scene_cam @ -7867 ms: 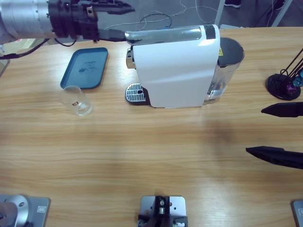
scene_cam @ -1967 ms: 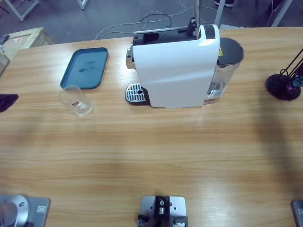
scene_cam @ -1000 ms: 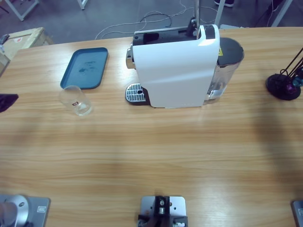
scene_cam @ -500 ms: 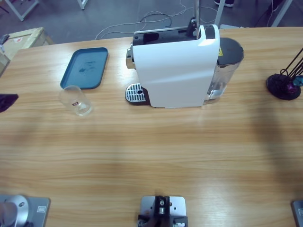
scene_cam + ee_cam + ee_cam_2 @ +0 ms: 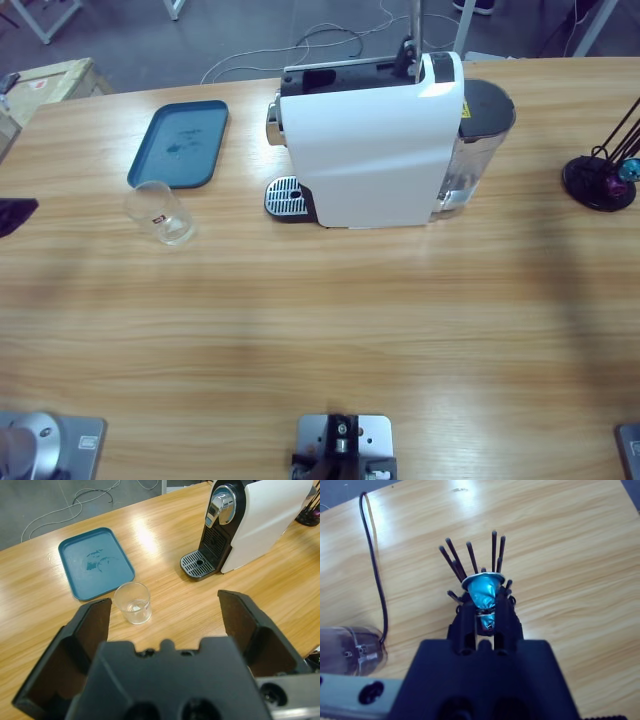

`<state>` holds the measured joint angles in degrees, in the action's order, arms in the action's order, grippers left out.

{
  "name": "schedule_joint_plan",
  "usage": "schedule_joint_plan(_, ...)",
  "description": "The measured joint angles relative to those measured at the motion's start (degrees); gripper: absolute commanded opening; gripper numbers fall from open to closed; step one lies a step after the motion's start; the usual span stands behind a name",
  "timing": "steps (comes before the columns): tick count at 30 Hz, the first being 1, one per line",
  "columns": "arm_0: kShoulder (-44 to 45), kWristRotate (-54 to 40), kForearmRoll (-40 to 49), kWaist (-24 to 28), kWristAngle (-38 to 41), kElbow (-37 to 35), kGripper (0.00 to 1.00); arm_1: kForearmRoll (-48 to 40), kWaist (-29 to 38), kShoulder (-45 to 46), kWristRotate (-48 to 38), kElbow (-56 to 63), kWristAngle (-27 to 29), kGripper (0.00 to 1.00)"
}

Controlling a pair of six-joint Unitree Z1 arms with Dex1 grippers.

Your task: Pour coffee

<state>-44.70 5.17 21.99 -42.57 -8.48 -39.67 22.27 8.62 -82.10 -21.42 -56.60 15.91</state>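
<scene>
The white coffee machine (image 5: pixel 370 150) stands at the table's back middle with its top lever raised and its drip grate (image 5: pixel 283 197) bare. A clear glass (image 5: pixel 160 212) stands alone left of it. In the left wrist view my left gripper (image 5: pixel 162 600) hangs open above the table, with the glass (image 5: pixel 132 602) just beyond its jaws and the machine (image 5: pixel 250 525) farther off. In the right wrist view my right gripper (image 5: pixel 484 611) is shut on a blue capsule (image 5: pixel 484 592) at the black pronged capsule rack (image 5: pixel 470 555). The high view shows this rack (image 5: pixel 598 182) at the right edge.
A blue tray (image 5: pixel 180 143) lies behind the glass at the back left. The machine's clear water tank (image 5: pixel 478 150) sits on its right side. A black cable (image 5: pixel 372 565) runs across the table near the rack. A dark tip (image 5: pixel 14 215) shows at the left edge.
Since the oldest frame, the arm above the machine has left, the lever now stands raised, and both black jaws at the right edge have gone. Only the rack and its blue capsule have moved slightly over the last two seconds.
</scene>
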Motion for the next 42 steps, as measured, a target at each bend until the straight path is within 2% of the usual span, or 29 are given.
schedule_joint_plan(8, 0.2, 0.0, 0.0, 0.0, 0.0, 0.0, 0.899, 9.0, 0.0, 4.3, 1.8, -9.0, 0.8, 0.0)
schedule_joint_plan(11, 0.2, 0.0, 0.0, 0.0, 0.0, 0.0, 0.899, 12.5, 3.1, 4.5, 5.6, -13.6, 0.5, 0.0)
schedule_joint_plan(14, 0.2, 0.0, -0.1, 0.0, 0.0, 0.0, 0.899, 13.2, 14.7, 5.6, 17.7, -15.9, -0.1, 0.0)
schedule_joint_plan(16, 0.2, 0.0, -0.1, -0.1, 0.0, 0.0, 0.899, 13.6, 25.7, 5.8, 25.9, -16.8, -0.3, 0.0)
schedule_joint_plan(19, 0.2, 0.0, -0.1, -0.1, 0.0, 0.0, 0.899, 15.1, 40.6, 5.4, 33.5, -17.8, -1.9, 0.0)
schedule_joint_plan(21, 0.2, 0.0, -0.1, -0.2, 0.0, 0.0, 0.899, 15.9, 46.7, 4.4, 35.9, -19.5, -3.5, 0.0)
schedule_joint_plan(23, 0.2, 0.0, -0.1, -0.2, 0.0, 0.0, 0.899, 16.0, 49.6, 2.6, 36.9, -21.5, -7.3, 0.0)
schedule_joint_plan(26, 0.2, 0.0, -0.1, -0.2, 0.0, 0.0, 0.899, 14.2, 50.8, -1.3, 38.1, -24.2, -14.0, 0.0)
schedule_joint_plan(29, 0.2, 0.0, -0.1, -0.2, 0.0, 0.0, 0.899, 12.3, 51.0, -7.4, 41.7, -29.8, -17.2, 0.0)
schedule_joint_plan(35, 0.5, 0.0, -0.1, -0.2, 0.0, 0.0, 0.899, 9.2, 47.6, -18.6, 45.2, -37.4, -19.2, 0.0)
schedule_joint_plan(42, 1.0, 0.0, -0.1, -0.2, 0.0, 0.0, 0.899, 6.6, 40.5, -23.0, 46.5, -38.3, -19.1, 0.0)
